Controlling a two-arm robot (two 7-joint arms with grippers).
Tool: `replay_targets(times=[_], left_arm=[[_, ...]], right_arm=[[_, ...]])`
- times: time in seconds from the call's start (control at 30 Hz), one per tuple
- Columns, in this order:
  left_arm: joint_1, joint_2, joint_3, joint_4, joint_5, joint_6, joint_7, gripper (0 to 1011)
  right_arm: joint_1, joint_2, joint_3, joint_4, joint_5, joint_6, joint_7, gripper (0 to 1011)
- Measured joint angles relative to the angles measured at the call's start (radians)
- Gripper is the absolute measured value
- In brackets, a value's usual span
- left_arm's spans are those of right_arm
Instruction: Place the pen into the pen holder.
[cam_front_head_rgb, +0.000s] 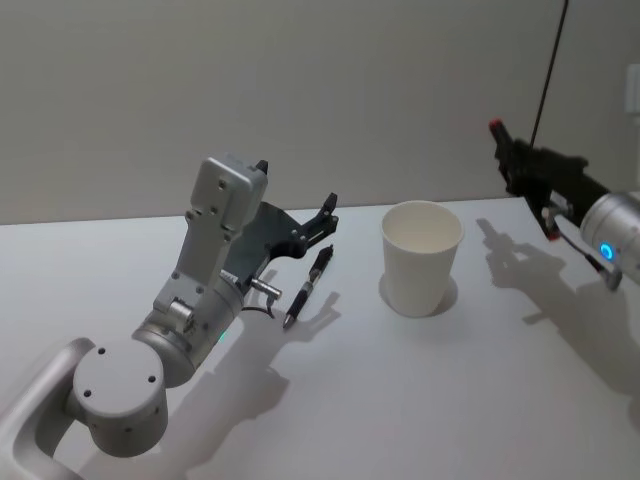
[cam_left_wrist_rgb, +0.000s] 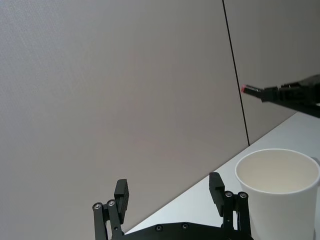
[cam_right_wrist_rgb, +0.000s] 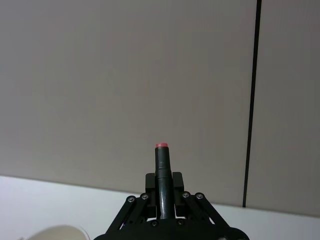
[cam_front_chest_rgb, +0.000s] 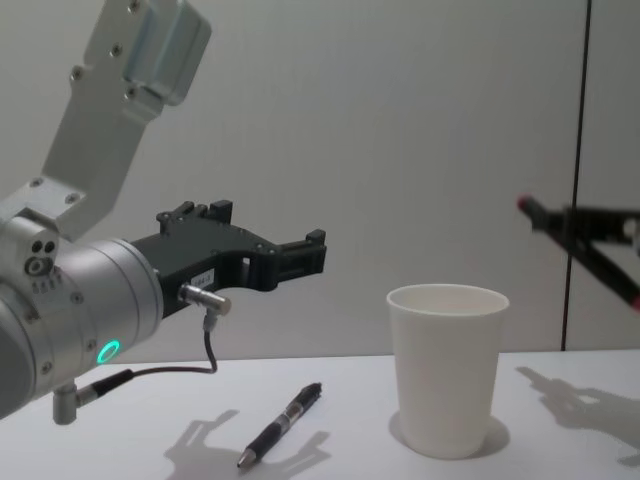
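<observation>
One pen lies outside the pen holder; left fingers apart, right fingers clamp red-tipped pen.

We take this for a robotics lab or test bench rather than a home or an office. We see a bare white tabletop set against a plain grey wall, unbroken but for one thin dark line running down it. Two metal robot arms, the left arm and the right arm, reach over the table. On it we find just a paper cup and a pen, laid out like test props.
</observation>
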Motion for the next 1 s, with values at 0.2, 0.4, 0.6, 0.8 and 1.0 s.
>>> replay_targets(times=[0.2,0.4,0.6,0.8,1.0], left_arm=[[0.0,0.0,0.0,0.0,0.0,0.0,0.0,1001],[0.0,0.0,0.0,0.0,0.0,0.0,0.0,1001],[0.0,0.0,0.0,0.0,0.0,0.0,0.0,1001],[0.0,0.0,0.0,0.0,0.0,0.0,0.0,1001],[0.0,0.0,0.0,0.0,0.0,0.0,0.0,1001]], right_arm=[[0.021,-0.015,0.0,-0.015,0.022,-0.068,0.0,185],[0.044,-0.032,-0.003,-0.023,0.036,-0.139,0.002,185],[0.071,-0.056,-0.015,-0.024,0.034,-0.216,0.005,185],[0.098,-0.086,-0.032,-0.013,0.008,-0.297,0.005,185],[0.121,-0.113,-0.052,0.002,-0.025,-0.361,0.004,185]])
